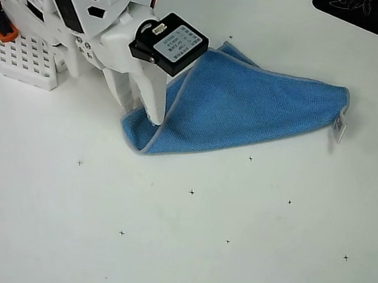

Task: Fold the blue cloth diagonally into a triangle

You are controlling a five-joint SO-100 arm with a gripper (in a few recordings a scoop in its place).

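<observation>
The blue cloth (244, 106) lies on the white table, folded over on itself into a rough triangle. Its long fold runs from the lower left corner to the right tip. A small white tag (338, 129) hangs at that right tip. A pale grey border lines the edges. My white gripper (142, 113) reaches down over the cloth's left end, with its fingers slightly apart. The longer finger (154, 106) rests its tip on the cloth near the left corner. Nothing looks pinched between the fingers. The arm hides part of the cloth's upper left edge.
A white perforated base block (25, 60) stands at the far left beside the arm. A black mat (366, 16) fills the top right corner. Small black cross marks dot the table (187, 246) in front of the cloth.
</observation>
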